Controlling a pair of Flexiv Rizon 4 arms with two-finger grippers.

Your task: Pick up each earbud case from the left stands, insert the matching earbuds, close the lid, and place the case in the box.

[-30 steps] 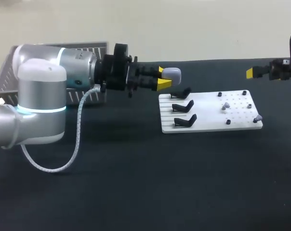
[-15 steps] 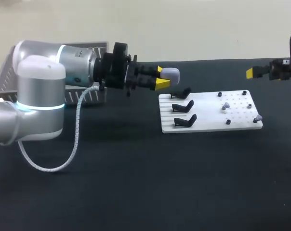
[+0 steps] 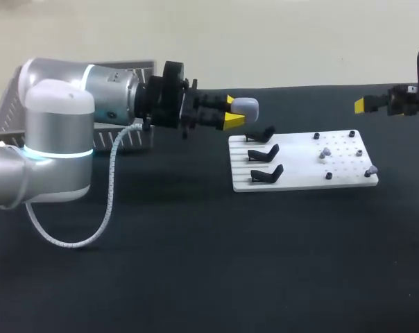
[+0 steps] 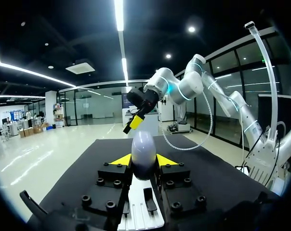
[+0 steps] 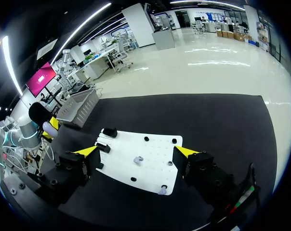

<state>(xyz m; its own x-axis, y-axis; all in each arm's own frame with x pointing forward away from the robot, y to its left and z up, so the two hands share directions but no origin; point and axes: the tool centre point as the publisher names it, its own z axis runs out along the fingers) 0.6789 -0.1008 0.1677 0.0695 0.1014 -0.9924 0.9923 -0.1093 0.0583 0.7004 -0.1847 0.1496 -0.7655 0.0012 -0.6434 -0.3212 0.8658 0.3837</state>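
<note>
**A:** Where is the case?

**B:** In the air over the back-left corner of the white board (image 3: 300,175). The left gripper (image 3: 234,112) pinches the earbud case (image 3: 245,107) between its 2 yellow tips.

**A:** How does it lie?

**B:** Its long axis runs out along the fingers, toward 3 o'clock in the head view. The 3 black stands (image 3: 263,152) are near it at 5 o'clock. The pale earbuds (image 3: 325,151) are farther off at 4 o'clock.

**A:** And the other arm?

**B:** The right gripper (image 5: 138,152) is spread wide and holds nothing, well apart at 3 o'clock. I judge it the nearer one to the earbuds. The box (image 3: 5,118) sits at 9 o'clock.

**A:** Any change?

**B:** Since 1 s ago the case has drawn slightly toward 9 o'clock. Since 0.5 s ago I see none.
</note>
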